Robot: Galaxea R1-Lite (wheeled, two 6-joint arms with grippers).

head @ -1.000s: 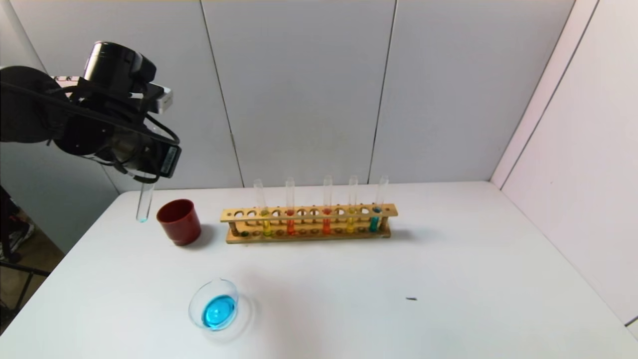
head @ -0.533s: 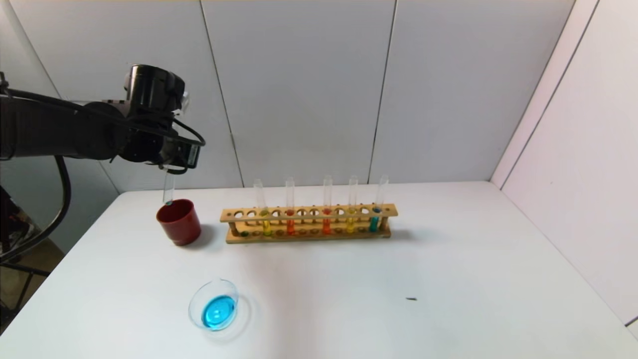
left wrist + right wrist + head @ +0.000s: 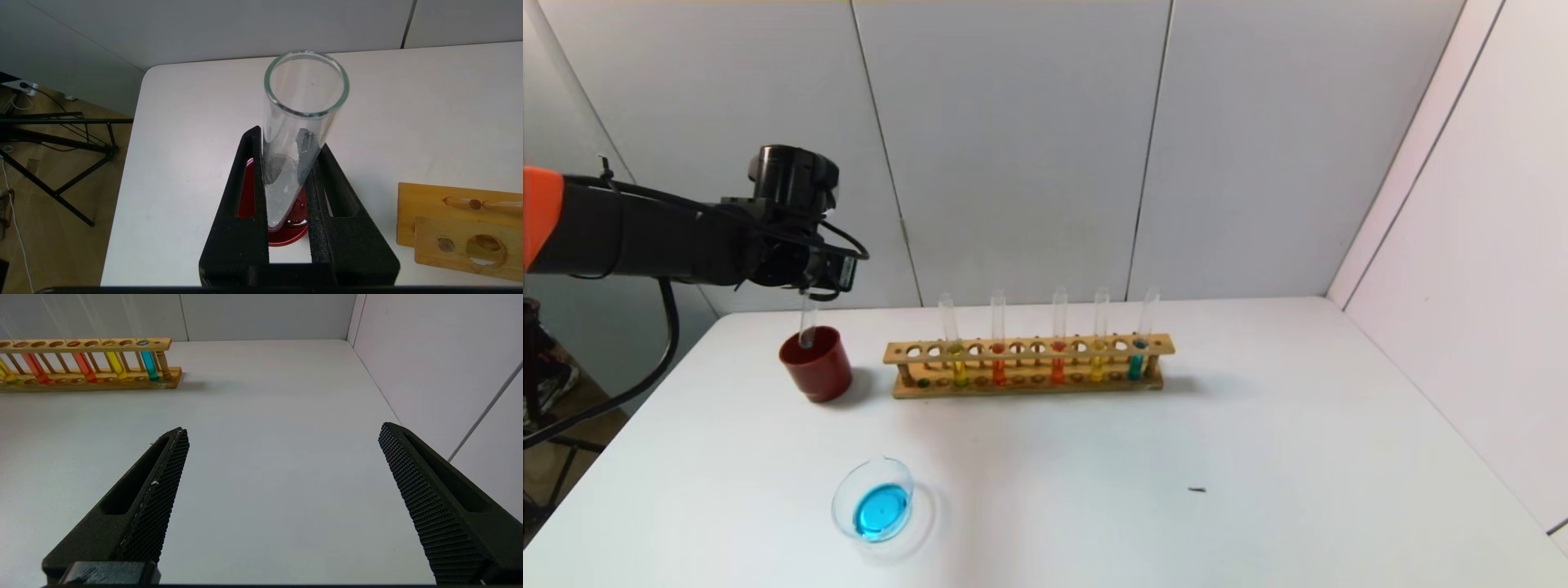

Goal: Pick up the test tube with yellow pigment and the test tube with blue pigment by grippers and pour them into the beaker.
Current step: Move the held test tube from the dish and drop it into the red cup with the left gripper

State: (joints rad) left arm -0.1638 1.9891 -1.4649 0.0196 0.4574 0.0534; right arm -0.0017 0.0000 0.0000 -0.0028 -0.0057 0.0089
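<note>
My left gripper [image 3: 809,284] is shut on the test tube with blue pigment [image 3: 807,320], which now looks almost empty. The tube hangs upright with its round end inside the mouth of the dark red cup [image 3: 817,371]. In the left wrist view the jaws [image 3: 288,139] clamp the clear tube [image 3: 304,94] over the cup [image 3: 288,239]. The beaker [image 3: 894,472] at the front left holds bright blue liquid. The test tube with yellow pigment [image 3: 958,369] stands at the left end of the wooden rack [image 3: 1029,349]. My right gripper [image 3: 284,428] is open and empty over bare table, out of the head view.
The rack also holds two orange-red tubes [image 3: 999,367], a golden-yellow tube [image 3: 1098,363] and a teal tube [image 3: 1137,362]. A small dark speck [image 3: 1196,489] lies on the white table. Walls close the back and right; the table's left edge is near the cup.
My left gripper has moved right and down with the tube, from beside the red cup to over it. The tube's end now sits in the cup's mouth.
</note>
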